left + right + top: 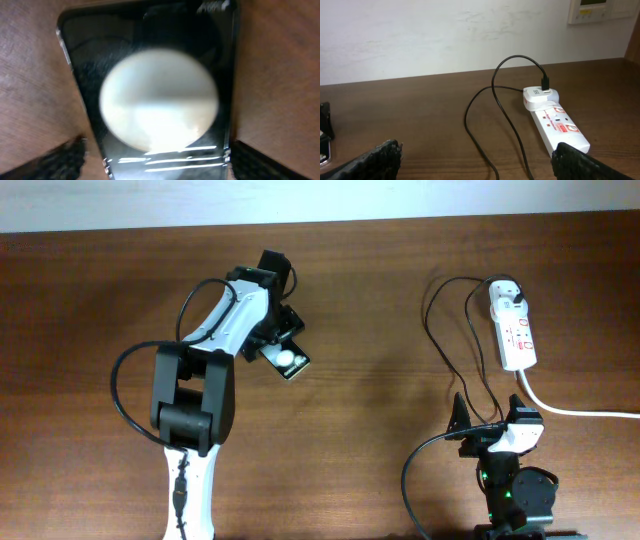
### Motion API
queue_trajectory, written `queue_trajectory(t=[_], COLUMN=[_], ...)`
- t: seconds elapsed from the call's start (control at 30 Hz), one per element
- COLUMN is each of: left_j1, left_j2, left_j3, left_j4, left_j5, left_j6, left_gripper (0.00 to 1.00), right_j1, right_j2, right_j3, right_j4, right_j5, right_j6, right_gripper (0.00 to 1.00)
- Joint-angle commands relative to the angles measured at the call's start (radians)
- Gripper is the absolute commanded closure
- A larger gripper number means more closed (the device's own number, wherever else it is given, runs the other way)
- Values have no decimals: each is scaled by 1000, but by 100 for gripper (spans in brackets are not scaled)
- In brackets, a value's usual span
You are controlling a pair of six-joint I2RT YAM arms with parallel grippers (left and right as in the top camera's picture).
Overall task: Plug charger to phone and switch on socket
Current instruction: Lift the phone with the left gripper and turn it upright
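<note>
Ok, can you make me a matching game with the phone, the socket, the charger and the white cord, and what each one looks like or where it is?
Things:
1. phone
2. socket
3. charger
4. white cord

Clues:
A. thick, runs off to the right
B. thin and black, lying in loops
C. white with red marks
D. right under the left gripper

Pairs: 1-D, 2-C, 3-B, 4-A
</note>
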State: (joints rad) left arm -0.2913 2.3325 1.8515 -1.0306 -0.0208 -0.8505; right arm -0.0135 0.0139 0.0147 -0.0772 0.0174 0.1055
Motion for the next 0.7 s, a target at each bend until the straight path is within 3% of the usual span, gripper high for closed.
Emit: queue_trajectory(t=[0.0,0.13,0.27,0.4,0.57,0.67], left_j1=[1,1,1,1,2,2], left_j2=[113,114,114,113,113,113], left_j3=[-32,-32,-32,-32,-29,-20], left_j4=[-51,-77,-80,-99,-111,-112], left_j5=[0,3,51,59,59,59], left_j6=[37,37,37,37,38,61], left_gripper=[1,0,32,42,38,42], right_j1=[-8,-8,-8,-8,-8,-8], right_j2=[-7,-7,-7,-7,-7,-7], right_j3=[-9,-9,-9,-9,-9,-9], right_j4=[-1,-1,-1,-1,-1,-1], right_j5=[9,9,9,9,9,9], right_j6=[3,3,3,3,3,3], right_gripper=[1,1,1,1,1,1])
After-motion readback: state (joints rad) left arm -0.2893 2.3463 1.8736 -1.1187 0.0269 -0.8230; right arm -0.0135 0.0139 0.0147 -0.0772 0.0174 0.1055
